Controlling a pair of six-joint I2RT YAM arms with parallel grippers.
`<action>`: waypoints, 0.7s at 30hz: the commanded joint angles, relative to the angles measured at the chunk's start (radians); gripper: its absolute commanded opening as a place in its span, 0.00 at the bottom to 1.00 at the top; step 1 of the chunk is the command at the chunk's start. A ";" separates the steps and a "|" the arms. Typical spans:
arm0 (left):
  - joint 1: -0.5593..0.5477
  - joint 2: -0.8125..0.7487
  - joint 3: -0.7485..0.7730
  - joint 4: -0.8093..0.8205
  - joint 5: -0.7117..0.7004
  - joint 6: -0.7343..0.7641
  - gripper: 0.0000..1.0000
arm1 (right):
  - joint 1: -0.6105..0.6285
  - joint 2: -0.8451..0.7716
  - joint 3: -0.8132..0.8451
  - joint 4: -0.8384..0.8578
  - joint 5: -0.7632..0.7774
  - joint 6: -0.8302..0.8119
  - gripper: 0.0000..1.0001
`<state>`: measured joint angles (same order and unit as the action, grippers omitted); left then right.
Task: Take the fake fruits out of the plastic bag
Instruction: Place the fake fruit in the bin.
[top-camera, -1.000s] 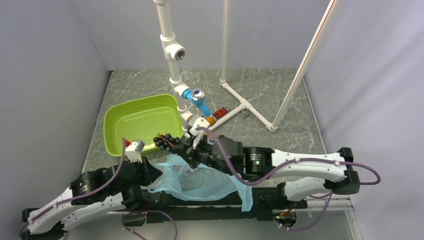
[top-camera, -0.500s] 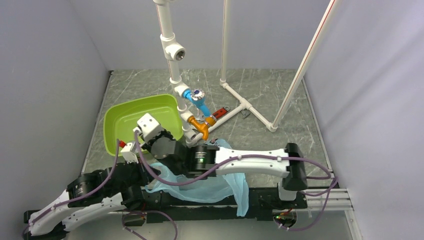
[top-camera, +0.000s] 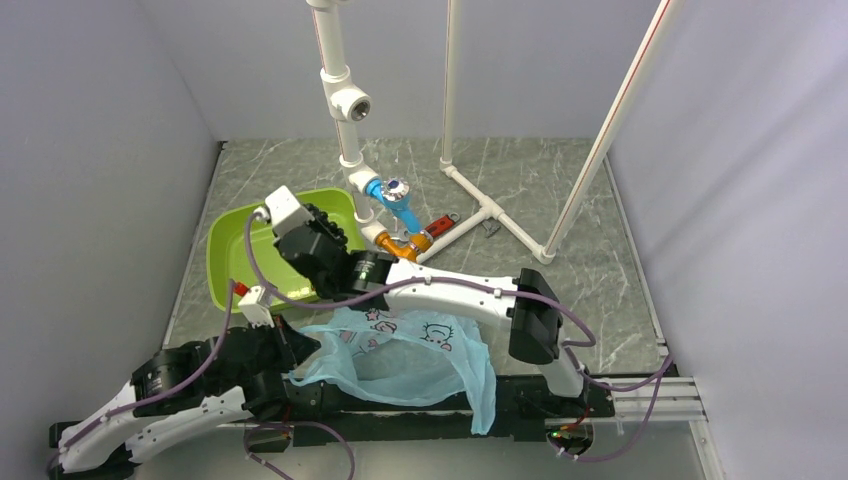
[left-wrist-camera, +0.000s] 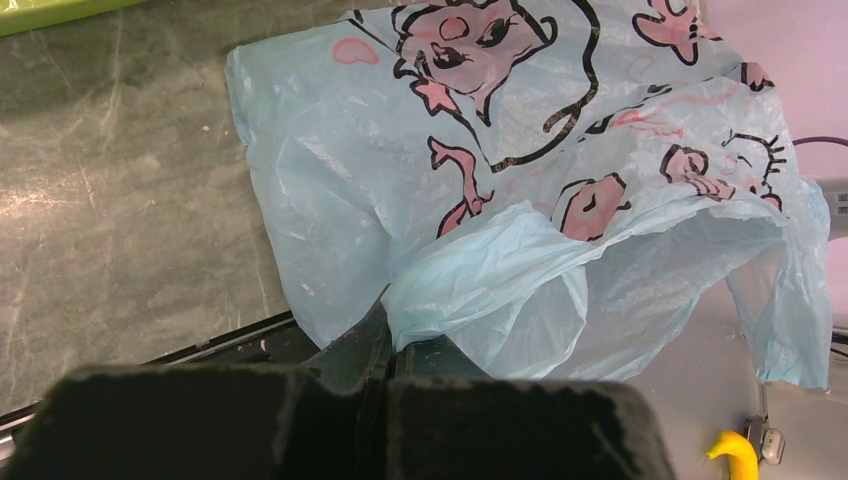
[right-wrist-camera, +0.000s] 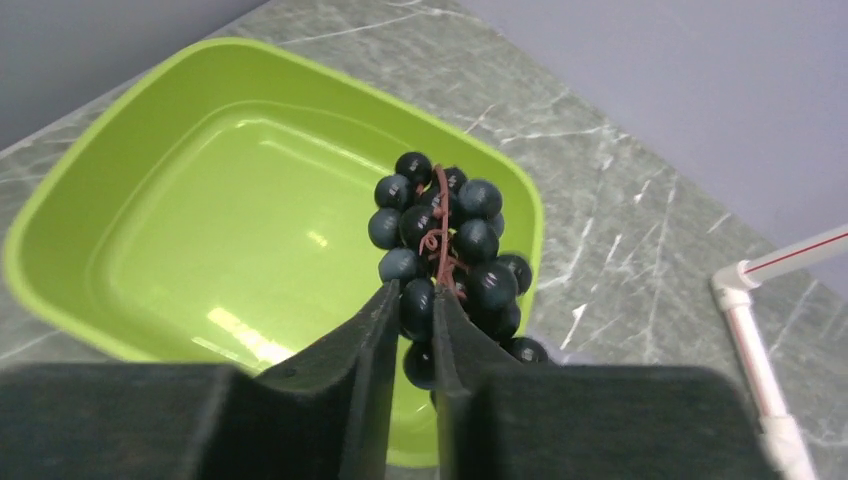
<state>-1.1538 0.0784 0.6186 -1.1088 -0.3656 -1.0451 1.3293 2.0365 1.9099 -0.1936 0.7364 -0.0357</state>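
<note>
Dangling the grape bunch (right-wrist-camera: 445, 250), clamped in my right gripper (right-wrist-camera: 412, 292), over the lime-green tub (right-wrist-camera: 200, 230) at ten o'clock, I should lower before releasing. My left gripper (left-wrist-camera: 390, 352) pinches the plastic bag (left-wrist-camera: 350, 200).

I'm working in a lab test cell: plain grey panels (top-camera: 90, 150) wall a marbled worktop (top-camera: 560, 190) with a white pipe frame (top-camera: 449, 80).

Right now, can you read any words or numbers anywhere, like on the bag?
No words or numbers can be read anywhere.
bag: only pink-and-black cartoon pictures, no letters.
green tub: plain, no label.
white pipe: a thin red stripe, no writing.
</note>
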 joint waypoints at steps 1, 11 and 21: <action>-0.005 -0.008 0.026 0.004 -0.021 -0.015 0.00 | -0.035 0.023 0.117 -0.014 -0.028 -0.012 0.36; -0.004 0.049 0.026 0.015 -0.013 -0.001 0.00 | 0.018 -0.082 0.010 -0.067 -0.060 0.013 0.70; -0.005 0.125 0.020 0.044 0.018 0.033 0.00 | 0.148 -0.408 -0.345 -0.185 -0.066 0.215 0.70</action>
<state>-1.1538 0.1566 0.6186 -1.1034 -0.3637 -1.0367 1.4670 1.7901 1.6390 -0.3222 0.6682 0.0555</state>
